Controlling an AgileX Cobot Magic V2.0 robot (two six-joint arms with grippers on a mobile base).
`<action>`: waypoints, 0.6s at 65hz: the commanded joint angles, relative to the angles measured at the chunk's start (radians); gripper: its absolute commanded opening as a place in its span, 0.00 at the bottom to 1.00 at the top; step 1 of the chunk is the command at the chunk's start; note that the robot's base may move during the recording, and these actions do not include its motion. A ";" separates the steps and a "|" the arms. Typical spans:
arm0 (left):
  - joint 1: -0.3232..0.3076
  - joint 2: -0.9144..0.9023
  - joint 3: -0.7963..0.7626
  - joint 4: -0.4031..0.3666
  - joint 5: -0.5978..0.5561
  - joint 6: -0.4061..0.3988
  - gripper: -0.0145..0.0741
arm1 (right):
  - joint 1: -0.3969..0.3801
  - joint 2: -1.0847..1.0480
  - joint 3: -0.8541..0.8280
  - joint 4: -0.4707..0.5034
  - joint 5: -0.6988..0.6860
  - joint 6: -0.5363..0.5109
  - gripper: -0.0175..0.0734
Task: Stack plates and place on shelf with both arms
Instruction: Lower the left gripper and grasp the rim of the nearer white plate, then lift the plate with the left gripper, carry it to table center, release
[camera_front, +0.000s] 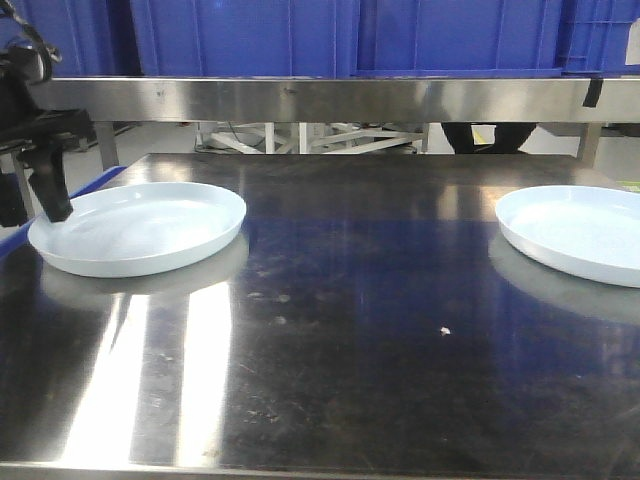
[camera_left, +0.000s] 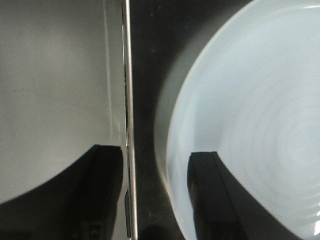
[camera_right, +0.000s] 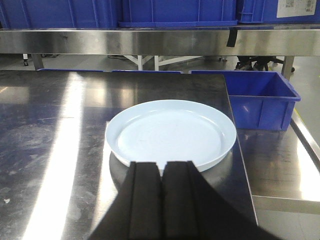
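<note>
Looking across the front view, you get the shelf (camera_front: 320, 100) rail running left to right along the far side, blue crates (camera_front: 300, 35) above it, and the dark steel tabletop (camera_front: 330, 340) streaked with glare. Only this view holds both plates at once: the left plate (camera_front: 140, 228) is by the left edge and the right plate (camera_front: 580, 232) is cut off by the right border, well apart. Both lie flat, rims up; being round, they have no long axis. Your right wrist camera alone shows the right plate whole, near the table's right edge, with a blue bin (camera_right: 260, 100) beyond. The right gripper (camera_right: 161, 167) is on its near side, fingers pressed together on nothing. Your left wrist camera shows the left gripper (camera_left: 155, 152) spread wide, one finger (camera_left: 210, 195) over the left plate's floor, the other outside its rim, nothing clamped. A pale crumb (camera_front: 445, 330) sits mid-table
</note>
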 joint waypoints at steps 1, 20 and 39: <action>-0.006 -0.045 -0.029 -0.012 -0.016 -0.002 0.60 | -0.004 -0.018 -0.001 -0.011 -0.083 -0.003 0.25; -0.006 -0.036 -0.029 -0.009 -0.006 -0.002 0.53 | -0.004 -0.018 -0.001 -0.011 -0.083 -0.003 0.25; -0.006 -0.034 -0.029 -0.007 0.038 -0.002 0.32 | -0.004 -0.018 -0.001 -0.011 -0.083 -0.003 0.25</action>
